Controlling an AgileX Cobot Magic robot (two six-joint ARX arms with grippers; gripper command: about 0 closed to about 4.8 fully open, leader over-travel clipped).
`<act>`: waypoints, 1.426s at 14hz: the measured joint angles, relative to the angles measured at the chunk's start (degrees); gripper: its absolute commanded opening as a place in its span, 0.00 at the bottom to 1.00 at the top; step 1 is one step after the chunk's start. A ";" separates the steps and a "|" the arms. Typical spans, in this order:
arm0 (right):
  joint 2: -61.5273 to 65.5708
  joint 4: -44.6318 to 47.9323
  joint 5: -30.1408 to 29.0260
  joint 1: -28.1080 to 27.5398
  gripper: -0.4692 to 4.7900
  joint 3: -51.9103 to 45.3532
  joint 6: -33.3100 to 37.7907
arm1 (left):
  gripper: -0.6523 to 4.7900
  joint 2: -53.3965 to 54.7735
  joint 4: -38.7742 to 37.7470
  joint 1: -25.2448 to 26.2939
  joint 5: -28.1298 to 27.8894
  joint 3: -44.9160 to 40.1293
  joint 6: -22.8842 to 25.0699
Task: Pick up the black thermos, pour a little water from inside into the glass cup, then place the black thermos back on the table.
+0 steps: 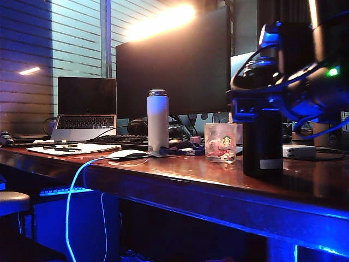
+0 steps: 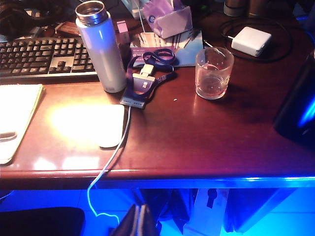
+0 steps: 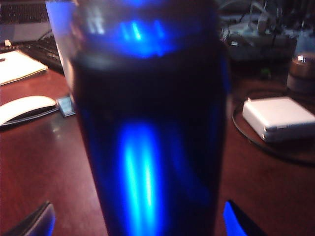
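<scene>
A: Black thermos upright on worktop near its front edge; right pincer apart, a finger either side.

B: Glass cup just beside it. Left pincer together (higher than the edge, off the worktop).

Slatted window blinds, bright backlight glare, blue glow.
</scene>
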 measured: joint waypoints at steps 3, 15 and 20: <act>3.23 -0.15 1.62 -0.02 1.00 1.97 -0.22 | 0.16 0.00 0.00 0.00 0.00 0.00 0.00; 8.52 -0.09 4.59 -4.20 1.00 7.30 -0.37 | 0.16 0.00 -0.17 0.00 0.00 0.00 -0.02; 10.21 -0.68 2.91 -4.57 1.00 9.88 -0.87 | 0.16 0.00 -0.17 0.00 0.00 0.00 -0.02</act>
